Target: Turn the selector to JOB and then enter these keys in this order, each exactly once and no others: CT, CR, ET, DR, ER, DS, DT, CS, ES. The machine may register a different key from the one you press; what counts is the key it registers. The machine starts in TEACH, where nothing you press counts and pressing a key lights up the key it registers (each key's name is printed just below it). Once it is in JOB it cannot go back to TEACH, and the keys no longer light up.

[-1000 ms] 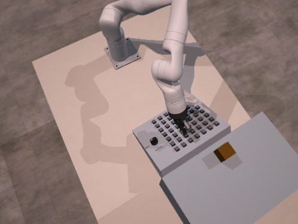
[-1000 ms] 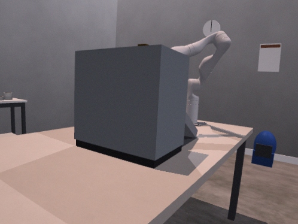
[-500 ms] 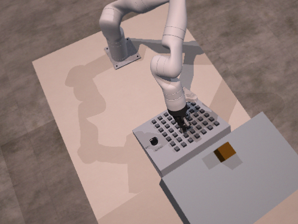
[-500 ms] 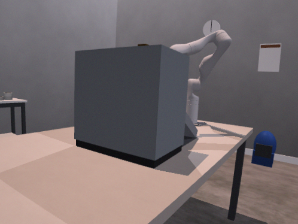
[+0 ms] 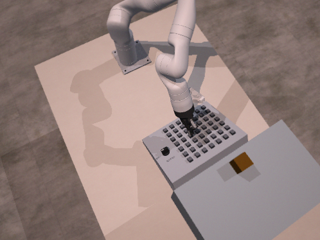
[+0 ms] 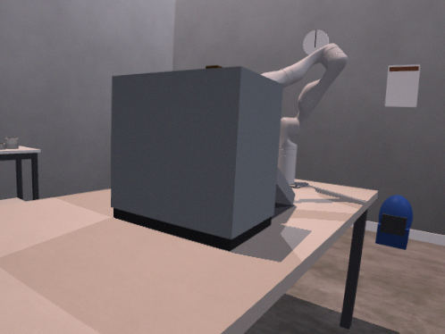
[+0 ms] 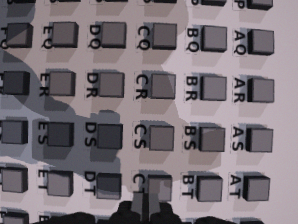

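Hovering at the CT key (image 7: 160, 187), at six o'clock in the wrist view, one gripper (image 5: 191, 131) (image 7: 146, 202) has its fingertips together; the exterior view hides the one keypad (image 5: 159, 166) that the top view shows.

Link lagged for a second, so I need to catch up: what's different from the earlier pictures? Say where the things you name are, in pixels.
The gripper (image 5: 191, 135) (image 7: 146, 200) has shifted up and left in the top view, back toward the arm's base (image 5: 138, 68). Nothing was taken hold of or let go. The selector (image 5: 165, 151), keypad (image 5: 175, 174) and orange block (image 5: 243, 161) stayed put.
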Tool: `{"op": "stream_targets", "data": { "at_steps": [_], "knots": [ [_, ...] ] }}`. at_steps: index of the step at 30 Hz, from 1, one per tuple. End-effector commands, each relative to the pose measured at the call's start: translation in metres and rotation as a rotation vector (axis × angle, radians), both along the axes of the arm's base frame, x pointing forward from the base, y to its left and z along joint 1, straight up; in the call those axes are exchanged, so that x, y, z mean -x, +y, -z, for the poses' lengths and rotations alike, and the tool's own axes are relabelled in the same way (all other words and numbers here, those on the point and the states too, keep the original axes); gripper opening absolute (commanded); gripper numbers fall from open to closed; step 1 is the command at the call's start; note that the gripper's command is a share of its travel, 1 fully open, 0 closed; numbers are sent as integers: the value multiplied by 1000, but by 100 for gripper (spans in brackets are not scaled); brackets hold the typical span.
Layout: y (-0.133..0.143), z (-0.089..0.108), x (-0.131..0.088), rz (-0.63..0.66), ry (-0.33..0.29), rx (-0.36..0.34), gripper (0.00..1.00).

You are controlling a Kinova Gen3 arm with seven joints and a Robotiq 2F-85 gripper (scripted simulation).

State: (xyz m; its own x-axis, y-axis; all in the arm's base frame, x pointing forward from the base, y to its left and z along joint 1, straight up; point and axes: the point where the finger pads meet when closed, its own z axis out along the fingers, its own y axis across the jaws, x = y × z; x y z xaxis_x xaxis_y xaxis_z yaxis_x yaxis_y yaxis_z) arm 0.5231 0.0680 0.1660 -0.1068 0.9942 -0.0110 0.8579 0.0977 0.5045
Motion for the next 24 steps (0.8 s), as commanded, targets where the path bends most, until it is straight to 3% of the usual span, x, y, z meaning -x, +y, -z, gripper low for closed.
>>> {"op": "stream_targets", "data": {
  "at_steps": [1, 9, 24],
  "knots": [
    [1, 9, 19, -4, -6, -4, 10],
    [-1, 13, 23, -2, 2, -2, 10],
    [1, 28, 11, -15, -3, 4, 10]
  ]
}}
